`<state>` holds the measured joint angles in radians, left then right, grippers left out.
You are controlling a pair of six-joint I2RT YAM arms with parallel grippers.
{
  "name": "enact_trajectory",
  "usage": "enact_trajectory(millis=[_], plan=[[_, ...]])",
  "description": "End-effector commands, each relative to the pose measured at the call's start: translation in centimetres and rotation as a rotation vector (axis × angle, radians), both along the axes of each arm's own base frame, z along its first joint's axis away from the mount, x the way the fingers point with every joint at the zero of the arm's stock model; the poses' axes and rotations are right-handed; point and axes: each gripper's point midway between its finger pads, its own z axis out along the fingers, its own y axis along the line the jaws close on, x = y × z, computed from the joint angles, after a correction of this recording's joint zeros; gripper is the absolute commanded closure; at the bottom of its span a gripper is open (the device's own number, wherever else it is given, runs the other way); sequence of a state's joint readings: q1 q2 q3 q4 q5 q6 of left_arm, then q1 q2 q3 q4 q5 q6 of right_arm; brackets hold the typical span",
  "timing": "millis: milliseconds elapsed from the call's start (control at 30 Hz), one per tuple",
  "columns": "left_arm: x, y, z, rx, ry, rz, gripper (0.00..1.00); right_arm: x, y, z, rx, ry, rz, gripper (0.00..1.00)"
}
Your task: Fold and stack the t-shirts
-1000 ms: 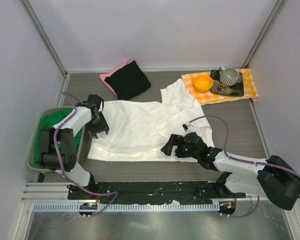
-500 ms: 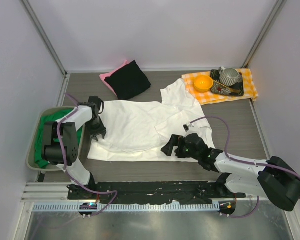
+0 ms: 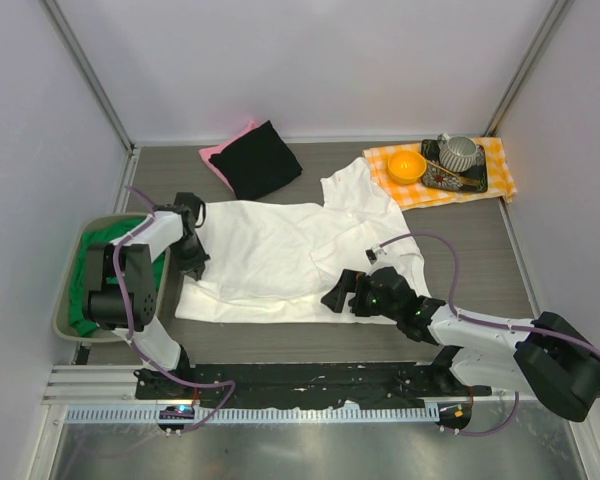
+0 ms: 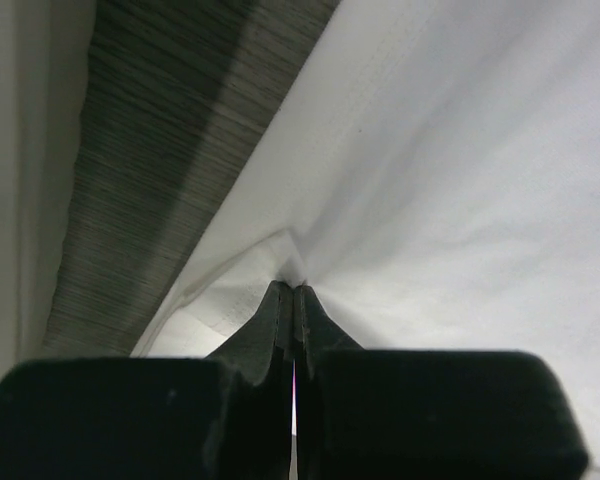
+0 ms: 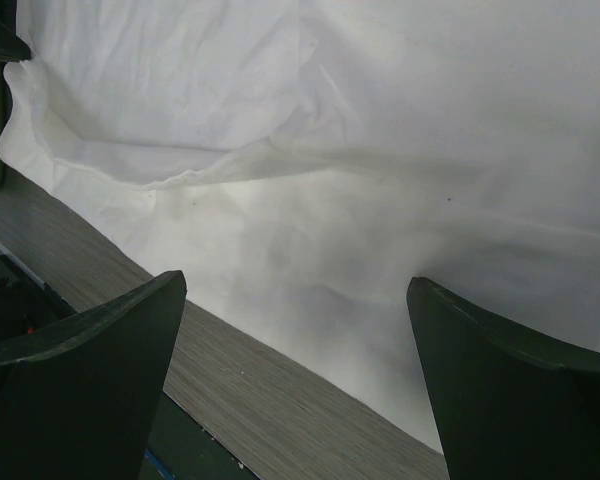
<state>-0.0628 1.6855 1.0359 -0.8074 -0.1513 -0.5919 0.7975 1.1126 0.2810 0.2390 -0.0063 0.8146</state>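
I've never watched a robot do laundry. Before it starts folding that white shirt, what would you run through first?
1. Left gripper has the white t-shirt: ok, jaws shut on a pucker of cloth at its left edge.
2. Right gripper has a hold: not ok, jaws open over the near hem.
3. Shirt lies smooth: not ok, a raised crease runs near the hem.
4. Left grip takes one layer only: cannot tell.
5. Black t-shirt out of the way: ok, it lies beyond the far edge.
6. Sleeve free of the checked cloth: cannot tell, they meet at a corner.
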Motion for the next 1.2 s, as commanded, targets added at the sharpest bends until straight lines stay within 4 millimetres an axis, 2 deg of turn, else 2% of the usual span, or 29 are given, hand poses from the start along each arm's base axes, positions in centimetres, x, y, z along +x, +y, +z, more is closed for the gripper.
enact_trajectory(millis=[0,233,533,567,600,667,700,733,767,800,867,900,933,967,1000,1033,1100,1167], plan=[[0.9,1.2,2.0,0.036,-0.045,0.018,1.00,-0.6,-0.1,-0.7,-0.014,0.020,0.018,0.00],[1.4,2.4,3.9,0.048,-0.079,0.037,1.00,-0.7,-0.2,-0.9,-0.021,0.022,0.019,0.00],[0.4,2.6,3.4,0.049,-0.063,0.031,0.98,-0.7,-0.2,-0.8,-0.021,0.022,0.019,0.00],[0.3,2.6,3.3,0.048,-0.058,0.031,0.93,-0.6,-0.2,-0.8,-0.024,0.021,0.018,0.00],[0.2,2.4,3.4,0.040,-0.061,0.029,0.72,-0.6,-0.2,-0.8,-0.024,0.021,0.018,0.00],[0.0,2.2,3.7,0.027,-0.064,0.027,0.47,-0.5,-0.3,-0.7,-0.031,0.022,0.014,0.00],[-0.3,2.2,4.2,0.025,-0.075,0.029,0.13,-0.4,-0.3,-0.5,-0.034,0.011,0.013,0.00],[-0.5,2.1,4.5,0.020,-0.081,0.030,0.01,-0.4,-0.3,-0.1,-0.039,0.012,0.015,0.00],[-0.7,1.9,4.9,0.010,-0.095,0.031,0.00,0.2,-0.7,0.2,-0.056,-0.005,-0.014,0.00],[-1.2,1.8,5.3,0.008,-0.105,0.033,0.00,1.0,-0.5,1.6,-0.049,-0.043,-0.029,0.00],[-1.5,1.7,7.7,0.001,-0.202,0.047,0.00,1.5,-1.3,2.1,-0.094,-0.057,-0.056,0.00],[-1.6,1.5,8.4,-0.009,-0.230,0.049,0.00,2.4,-1.1,3.7,-0.096,-0.089,-0.077,0.00],[-1.9,1.3,9.5,-0.024,-0.282,0.050,0.00,2.9,-2.5,3.6,-0.176,-0.100,-0.118,0.00],[-2.1,0.6,9.9,-0.054,-0.299,0.042,0.00,3.4,-2.9,4.0,-0.204,-0.111,-0.136,0.00],[-2.3,0.1,10.2,-0.072,-0.309,0.030,0.00,4.5,-2.8,5.7,-0.204,-0.139,-0.157,0.00],[-2.6,-0.4,10.7,-0.089,-0.325,0.017,0.00,4.9,-3.7,5.4,-0.265,-0.131,-0.185,0.00],[-2.8,-2.1,10.9,-0.136,-0.342,-0.010,0.00,6.3,-4.0,6.9,-0.268,-0.138,-0.224,0.00],[-2.7,-3.4,10.7,-0.166,-0.379,-0.021,0.00,6.7,-4.6,6.6,-0.291,-0.111,-0.250,0.00]])
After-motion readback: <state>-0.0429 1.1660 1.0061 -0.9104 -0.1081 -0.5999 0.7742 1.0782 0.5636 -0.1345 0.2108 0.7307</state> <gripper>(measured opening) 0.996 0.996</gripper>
